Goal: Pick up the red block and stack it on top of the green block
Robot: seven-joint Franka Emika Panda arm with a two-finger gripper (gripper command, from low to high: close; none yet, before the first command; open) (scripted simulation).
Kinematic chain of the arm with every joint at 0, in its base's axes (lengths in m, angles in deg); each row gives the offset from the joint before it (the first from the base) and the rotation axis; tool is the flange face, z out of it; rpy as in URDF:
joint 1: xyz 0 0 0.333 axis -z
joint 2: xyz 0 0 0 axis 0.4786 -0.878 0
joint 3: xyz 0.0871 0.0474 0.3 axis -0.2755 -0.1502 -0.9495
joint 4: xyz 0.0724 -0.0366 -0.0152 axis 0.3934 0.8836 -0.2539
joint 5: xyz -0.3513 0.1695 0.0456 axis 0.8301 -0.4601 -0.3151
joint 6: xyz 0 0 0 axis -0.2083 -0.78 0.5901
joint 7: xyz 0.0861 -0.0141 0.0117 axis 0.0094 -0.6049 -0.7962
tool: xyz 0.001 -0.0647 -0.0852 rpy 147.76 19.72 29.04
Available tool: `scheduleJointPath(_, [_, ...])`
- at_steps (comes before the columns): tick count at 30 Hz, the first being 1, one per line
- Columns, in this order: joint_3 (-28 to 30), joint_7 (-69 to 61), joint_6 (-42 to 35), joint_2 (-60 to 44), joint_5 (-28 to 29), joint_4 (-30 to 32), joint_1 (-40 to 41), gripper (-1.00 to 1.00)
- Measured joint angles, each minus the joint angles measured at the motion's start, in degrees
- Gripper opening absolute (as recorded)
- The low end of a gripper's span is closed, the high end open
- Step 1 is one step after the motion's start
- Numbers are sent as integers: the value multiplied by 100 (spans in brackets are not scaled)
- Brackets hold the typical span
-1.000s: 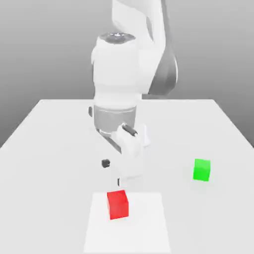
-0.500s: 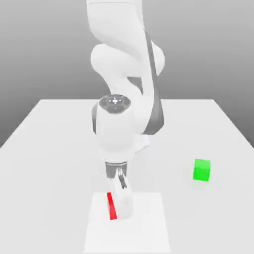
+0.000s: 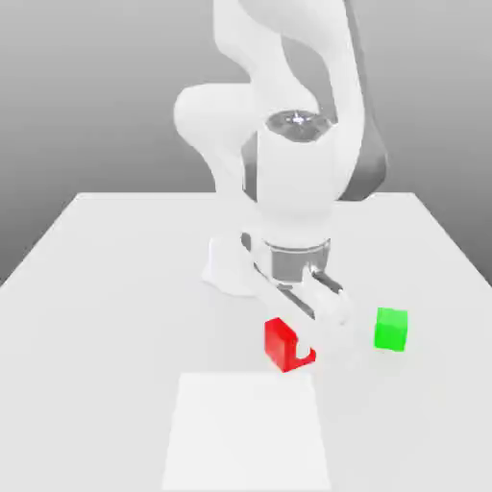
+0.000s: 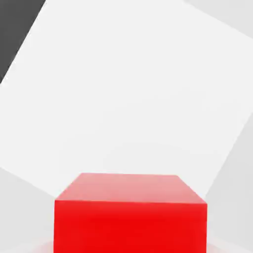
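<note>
The red block [image 3: 280, 340] hangs above the table with my gripper [image 3: 293, 349] shut on it, tilted as seen in the exterior view. The hand view shows the red block [image 4: 130, 213] close up, filling the picture's lower part. The green block [image 3: 390, 329] rests on the table toward the exterior view's right, a short gap away from the held block. The green block is out of the hand view.
A lighter white square patch [image 3: 248, 432] marks the table near its front edge, also seen under the hand as the square patch [image 4: 128, 89]. The arm's base [image 3: 229, 266] stands behind the held block. The grey table [image 3: 106, 288] spreads out to both sides.
The gripper was down at the red block on the white patch. It has risen with the block and swung toward the exterior view's right, nearer the green block.
</note>
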Motion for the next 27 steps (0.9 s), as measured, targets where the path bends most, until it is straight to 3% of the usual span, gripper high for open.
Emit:
scheduleJointPath(10, [-913,-1360,-327,883,-809,567,-2413,-100])
scheduleJointPath(21, [-1635,-147,668,-313,1049,554,-1308,-100])
scheduleJointPath(26, [-1684,12,1310,-861,1277,574,-1233,-100])
scheduleJointPath(27, [-1702,-30,1397,-922,1217,580,-1247,100])
